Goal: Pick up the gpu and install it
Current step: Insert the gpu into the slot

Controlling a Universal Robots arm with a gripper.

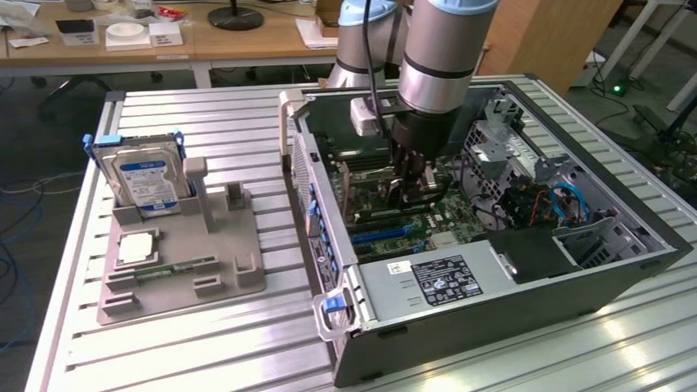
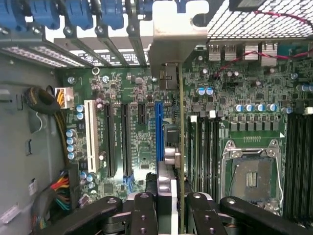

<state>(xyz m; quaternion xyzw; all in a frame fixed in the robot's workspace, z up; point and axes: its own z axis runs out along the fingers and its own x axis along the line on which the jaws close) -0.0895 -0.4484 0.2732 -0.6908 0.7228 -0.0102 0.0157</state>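
Observation:
My gripper [image 1: 414, 189] reaches down into the open computer case [image 1: 610, 269], just above the motherboard [image 1: 441, 224]. It is shut on the gpu [image 1: 427, 181], a thin card held on edge. In the wrist view the gpu [image 2: 181, 147] shows as a narrow edge running away from the fingers [image 2: 144, 215], with its silver bracket [image 2: 171, 34] at the far end against the case's rear slot openings. The card hangs over the motherboard [image 2: 137, 88] between the blue expansion slot [image 2: 158, 132] and the dark memory slots [image 2: 205, 147]. I cannot tell whether it touches a slot.
A grey fixture [image 1: 218, 282] stands on the slatted table at the exterior view's left, holding a silver hard drive [image 1: 147, 180], a square chip [image 1: 136, 247] and a green memory stick [image 1: 175, 268]. The power supply [image 1: 436, 282] and cables [image 1: 561, 208] crowd the case. The processor socket [image 2: 252, 176] lies beside the memory slots.

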